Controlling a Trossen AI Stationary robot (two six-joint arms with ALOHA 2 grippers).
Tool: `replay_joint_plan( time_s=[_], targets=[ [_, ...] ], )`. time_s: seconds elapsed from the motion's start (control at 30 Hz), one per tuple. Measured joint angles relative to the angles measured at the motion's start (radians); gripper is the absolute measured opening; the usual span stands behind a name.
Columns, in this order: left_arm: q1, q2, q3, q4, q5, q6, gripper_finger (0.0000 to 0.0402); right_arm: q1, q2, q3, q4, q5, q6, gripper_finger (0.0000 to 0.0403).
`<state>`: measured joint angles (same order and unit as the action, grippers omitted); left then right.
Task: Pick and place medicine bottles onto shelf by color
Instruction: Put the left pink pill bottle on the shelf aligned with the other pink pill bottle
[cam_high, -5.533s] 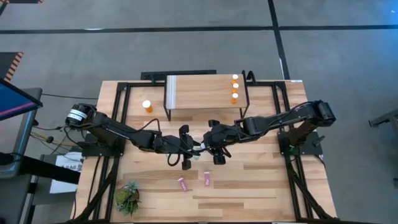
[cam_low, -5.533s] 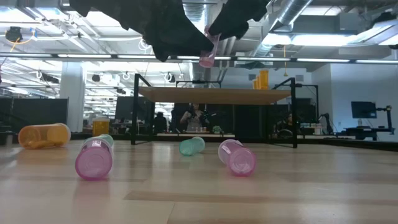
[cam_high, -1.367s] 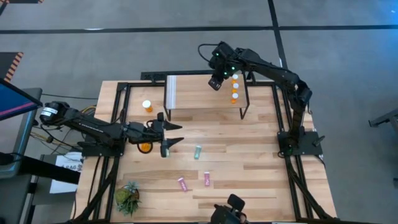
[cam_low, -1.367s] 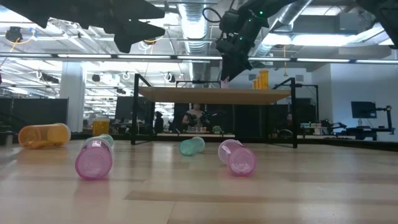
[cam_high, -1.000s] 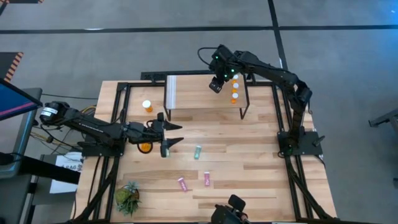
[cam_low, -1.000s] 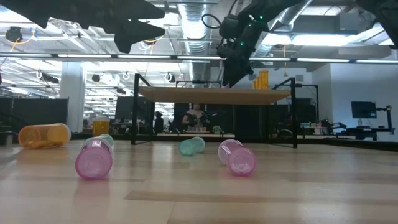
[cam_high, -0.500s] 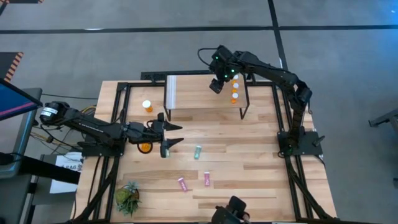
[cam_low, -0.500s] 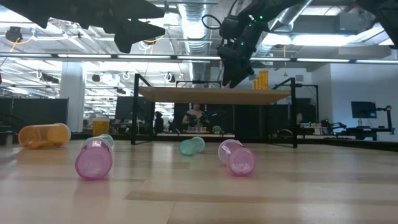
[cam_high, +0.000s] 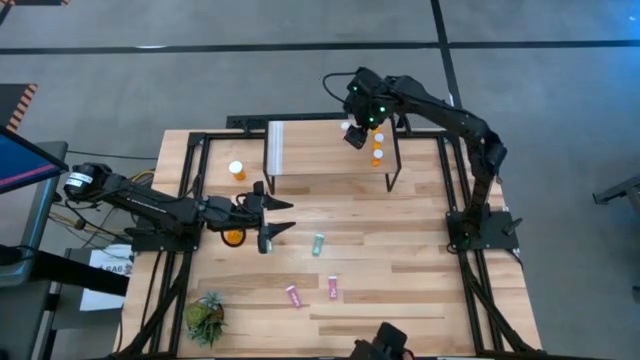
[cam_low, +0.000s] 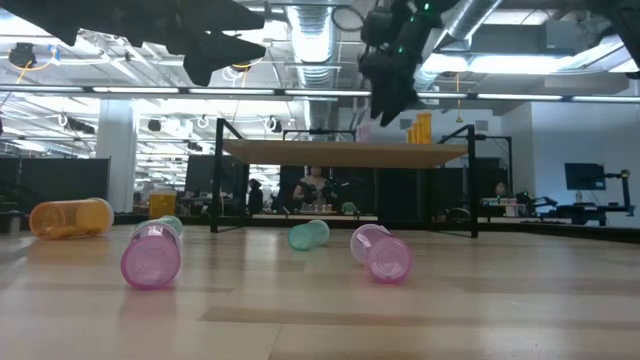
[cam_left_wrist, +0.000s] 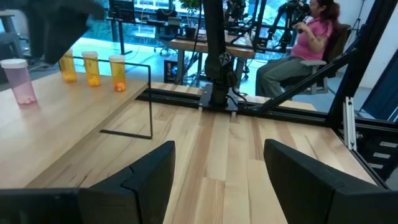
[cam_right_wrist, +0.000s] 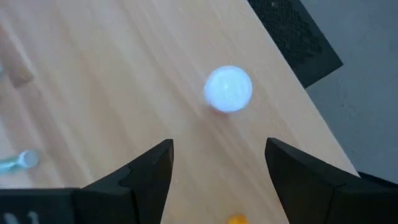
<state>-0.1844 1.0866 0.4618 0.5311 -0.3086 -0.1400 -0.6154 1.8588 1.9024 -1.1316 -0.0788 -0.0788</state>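
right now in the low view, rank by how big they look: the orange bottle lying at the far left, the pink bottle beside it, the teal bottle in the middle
1. Orange bottle and left pink bottle: too close to rank; the orange looks longer, the pink shows a bigger round end and lies nearer the camera.
2. Teal bottle: clearly smallest, though it lies farther back, so its true size is unsure.

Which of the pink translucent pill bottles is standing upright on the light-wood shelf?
The pink white-capped bottle standing beside the right gripper, apart from the orange row; the two other pink bottles lie on the tabletop.
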Motion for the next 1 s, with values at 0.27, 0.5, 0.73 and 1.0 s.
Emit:
replay_joint_plan(
  time_s=[0.27, 0.5, 0.73, 1.0],
  targets=[
    [0.000, 0.000, 0.000, -0.012, 0.016, -0.020, 0.0232, 0.070, -0.004, 0.192, -0.249, 0.000, 0.069, 0.0277],
    [0.000, 0.000, 0.000, -0.054, 0.018, -0.045, 0.0232, 0.254, -0.056, 0.204, -0.384, 0.074, 0.121, 0.0277],
    [0.000, 0.000, 0.000, -0.054, 0.018, -0.049, 0.0232, 0.538, -0.143, 0.204, -0.347, 0.082, 0.169, 0.0277],
    [-0.005, 0.000, 0.000, -0.049, 0.012, -0.081, 0.0232, 0.810, -0.150, 0.204, -0.222, 0.236, 0.213, 0.0277]
  ],
)
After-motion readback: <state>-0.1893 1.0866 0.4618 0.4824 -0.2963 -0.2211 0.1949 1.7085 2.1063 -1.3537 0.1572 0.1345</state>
